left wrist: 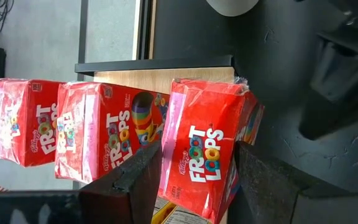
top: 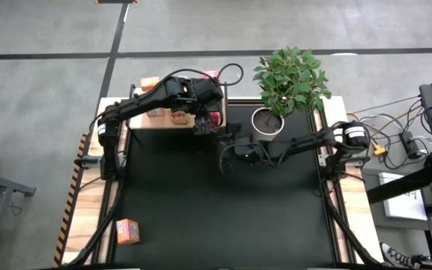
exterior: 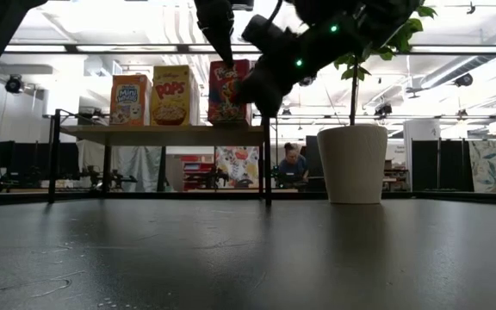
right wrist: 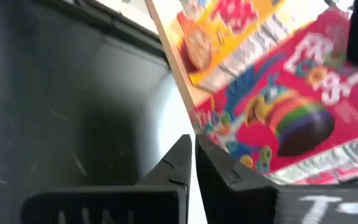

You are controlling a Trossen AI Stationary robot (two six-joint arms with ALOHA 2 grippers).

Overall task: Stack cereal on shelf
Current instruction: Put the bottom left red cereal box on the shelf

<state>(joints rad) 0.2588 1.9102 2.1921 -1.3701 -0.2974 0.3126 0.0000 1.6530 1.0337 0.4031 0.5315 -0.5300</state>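
A: Black table, open-plan room behind, a person seated far back. Potted plant at the rear edge. Where's the cereal?

B: Mostly on the shelf at the back. Low view shows an orange box, a yellow box and a red box upright in a row. One more orange box lies alone at the near left corner of the table, well apart from everything.

A: Left arm?

B: Left end effector is over the shelf's right end, its fingers straddling a red Froot Loops box. Touching both broad faces, by the look of it; I read that as a firm grasp. Two further red boxes stand just beside it.

A: Right arm?

B: Right end effector hangs above the table just in front of the shelf, near the pot, fingers pressed together, carrying nothing.

A: Handling?

B: Judgement only: light, thin cardboard, glossy print, so slippery and easily dented. Take it across the broad faces, mid-height, gentle squeeze. It would tip readily if set down tilted, and a nudge could topple its neighbours.
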